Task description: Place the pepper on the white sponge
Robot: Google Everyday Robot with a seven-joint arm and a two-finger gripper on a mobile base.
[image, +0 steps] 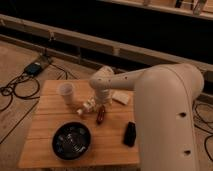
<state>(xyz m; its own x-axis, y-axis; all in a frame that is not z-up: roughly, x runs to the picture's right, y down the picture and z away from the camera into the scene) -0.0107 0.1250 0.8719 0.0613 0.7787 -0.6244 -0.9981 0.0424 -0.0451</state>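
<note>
The pepper (pixel 100 115) is small, dark red-brown and glossy. It lies on the wooden table (pixel 50 122) near the middle. The white sponge (pixel 120 97) is an off-white block lying to the right of and behind the pepper, apart from it. My white arm reaches in from the right, bends and points down. The gripper (pixel 100 104) is at its end, just above and behind the pepper and left of the sponge. The arm does not hide the gripper's tips.
A clear bottle with a white label (pixel 85 106) lies left of the pepper. A translucent whitish cup (pixel 66 92) stands at the back left. A black bowl (pixel 72 141) sits at the front. A black block (pixel 130 134) lies front right. Cables (pixel 15 87) lie on the floor at the left.
</note>
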